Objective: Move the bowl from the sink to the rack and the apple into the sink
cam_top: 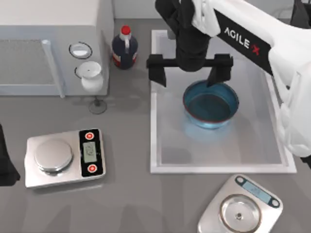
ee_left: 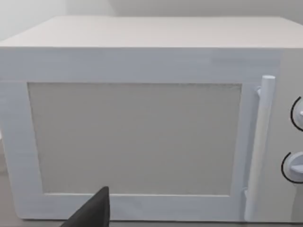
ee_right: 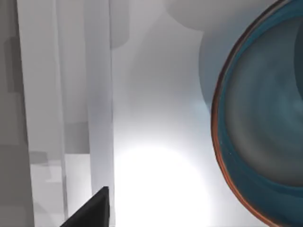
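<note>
**Blue bowl not yet grasped; right gripper poised above its far rim**

Blue glossy bowl (cam_top: pixel 211 105) sits inside the white sink (cam_top: pixel 154 145), toward the basin's far half. Right gripper (cam_top: pixel 190 72) hangs over the sink with jaws spread wide and empty: one finger (cam_top: pixel 217 74) overlaps the bowl's far rim in the top view, the other stands well to the left of the bowl. Left arm is parked at the table's left edge, facing the microwave (ee_left: pixel 142 118).

Judgement: the bowl pickup is in hand. Next move calls for descending so the jaws straddle the rim, then closing.
</note>
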